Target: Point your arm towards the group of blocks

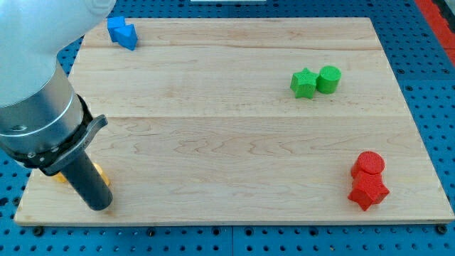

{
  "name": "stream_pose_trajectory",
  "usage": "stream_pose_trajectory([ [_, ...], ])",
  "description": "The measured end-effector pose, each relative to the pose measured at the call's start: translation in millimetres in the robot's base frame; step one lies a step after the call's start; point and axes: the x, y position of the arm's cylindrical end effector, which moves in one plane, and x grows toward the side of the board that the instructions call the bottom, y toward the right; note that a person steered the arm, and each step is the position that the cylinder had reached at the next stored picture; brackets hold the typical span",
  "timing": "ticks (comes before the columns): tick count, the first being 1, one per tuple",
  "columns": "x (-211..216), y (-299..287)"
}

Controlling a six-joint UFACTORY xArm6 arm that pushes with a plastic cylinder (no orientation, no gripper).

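My tip [100,205] rests on the wooden board [227,135] near its bottom left corner. A yellow block [99,173] shows only as a sliver behind the rod, just above the tip. A blue block [121,32] sits at the top left. A green star [303,82] touches a green cylinder [328,78] at the upper right. A red cylinder [369,165] touches a red star [368,190] at the bottom right. The tip is far from the green and red pairs.
The arm's large white and grey body [35,85] covers the view's left side and hides part of the board. A blue perforated table [426,85] surrounds the board.
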Motion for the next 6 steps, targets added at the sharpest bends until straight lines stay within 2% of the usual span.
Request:
stream_pose_trajectory([
  [1,0.3,0.0],
  [2,-37.5,53.2],
  [3,-122.7,89.0],
  [5,-165.1,-8.6],
  [6,-165.6,-74.9],
])
